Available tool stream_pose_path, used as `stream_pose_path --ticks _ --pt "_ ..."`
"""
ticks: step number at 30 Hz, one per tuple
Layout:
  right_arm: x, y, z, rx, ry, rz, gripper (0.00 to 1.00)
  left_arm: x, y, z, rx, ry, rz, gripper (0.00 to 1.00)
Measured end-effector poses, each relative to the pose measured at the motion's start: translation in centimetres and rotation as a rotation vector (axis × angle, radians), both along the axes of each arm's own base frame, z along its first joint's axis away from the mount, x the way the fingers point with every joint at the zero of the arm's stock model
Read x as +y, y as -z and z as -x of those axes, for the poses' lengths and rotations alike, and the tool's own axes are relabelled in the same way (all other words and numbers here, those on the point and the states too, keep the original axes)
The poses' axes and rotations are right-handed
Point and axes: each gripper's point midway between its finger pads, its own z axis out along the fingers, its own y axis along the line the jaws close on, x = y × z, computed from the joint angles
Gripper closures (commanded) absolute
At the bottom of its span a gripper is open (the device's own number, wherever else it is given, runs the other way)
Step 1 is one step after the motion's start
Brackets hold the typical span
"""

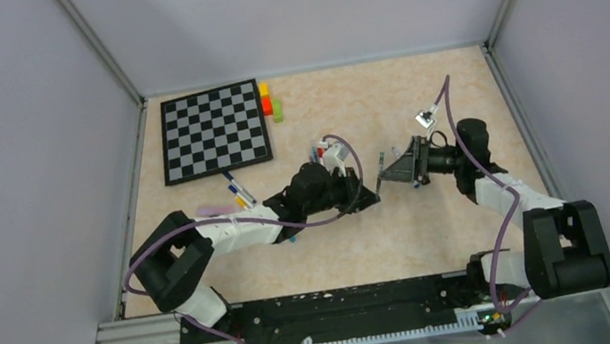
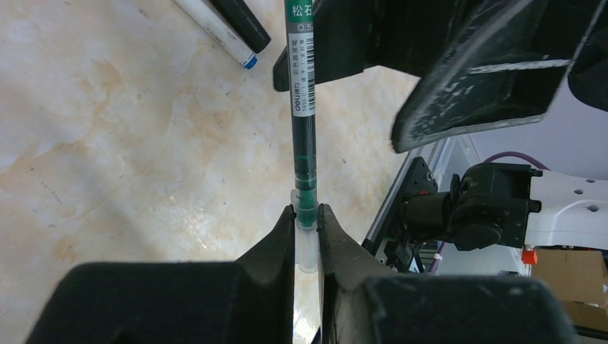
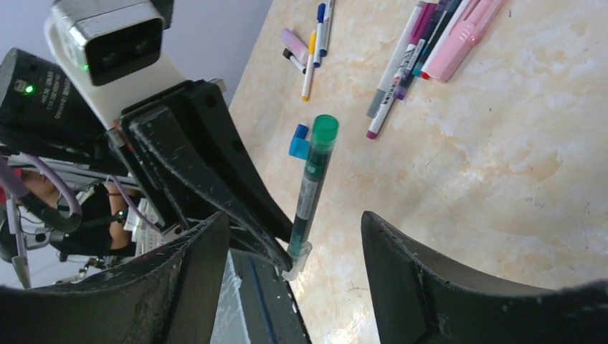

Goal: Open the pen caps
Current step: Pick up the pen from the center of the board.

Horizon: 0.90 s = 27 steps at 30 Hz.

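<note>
While the left gripper [image 2: 306, 229] pinched the clear cap [image 2: 307, 247] of the green gel pen [image 2: 304, 107], the right gripper [image 3: 294, 215] gaped empty around it; the light, slick, stiff barrel looked best gripped mid-length.

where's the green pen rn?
Centre of the top view: the green pen is pinched at its clear end by the left gripper, pointing between the open fingers of the right gripper.

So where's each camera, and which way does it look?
Top camera: above and behind the arms, looking down at the table; left arm and right arm show.
Left wrist: on the left gripper, looking along fingers shut on the green pen.
Right wrist: on the right gripper, looking between its open fingers at that pen.
Both wrist views share that pen.
</note>
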Motion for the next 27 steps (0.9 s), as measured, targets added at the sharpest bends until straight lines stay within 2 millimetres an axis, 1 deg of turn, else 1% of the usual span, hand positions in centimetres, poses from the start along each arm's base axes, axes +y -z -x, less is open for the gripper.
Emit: stream_pose_path --ticks 4,7,8,9,10,11,13,16,18,20,21,22,25,27 --pt "0.2 0.6 -0.3 0.026 0.019 0.01 0.47 -0.7 -0.3 0.2 -0.011 0.003 0.009 0.99" --pt "0.4 0.7 -0.3 0.035 0.018 0.01 0.58 -1.3 -0.3 0.5 -0.013 0.014 0.01 0.98" --pt "0.4 0.7 -0.3 0.038 0.017 0.008 0.65 -1.6 -0.3 0.6 -0.013 0.017 0.009 0.98" --pt "0.5 0.6 -0.3 0.037 0.014 0.004 0.8 -1.8 -0.2 0.7 -0.013 0.021 0.008 0.97" --pt "0.5 0.4 -0.3 0.035 0.012 -0.001 0.93 -1.9 -0.2 0.7 -0.013 0.023 0.007 0.96" --pt "0.6 0.2 -0.3 0.028 0.008 -0.006 1.0 -2.0 -0.1 0.8 -0.012 0.025 0.006 0.95" --pt "0.6 0.0 -0.3 0.015 0.005 -0.011 1.0 -2.1 -0.4 0.9 -0.015 0.028 0.015 0.91" --pt "0.7 -0.3 -0.5 -0.009 0.001 -0.014 1.0 -2.2 -0.8 0.9 -0.02 0.029 0.022 0.7" --pt "0.7 -0.6 -0.4 -0.018 -0.011 -0.023 1.0 -2.1 -1.1 0.9 -0.032 0.033 0.025 0.51" --pt "1.0 -1.1 0.1 -0.024 -0.044 -0.042 1.0 -1.6 -1.4 1.2 -0.041 0.032 0.03 0.3" --pt "1.1 -1.4 0.4 -0.032 -0.063 -0.052 1.0 -1.3 -1.6 1.5 -0.045 0.033 0.036 0.21" --pt "1.1 -1.7 0.6 -0.042 -0.08 -0.059 1.0 -0.9 -1.6 1.7 -0.054 0.037 0.036 0.14" --pt "1.3 -2.6 1.4 -0.092 -0.145 -0.08 1.0 0.4 -1.8 2.5 -0.071 0.055 0.056 0.02" --pt "1.4 -3.2 2.0 -0.127 -0.184 -0.089 1.0 1.2 -1.8 3.2 -0.083 0.076 0.068 0.01"
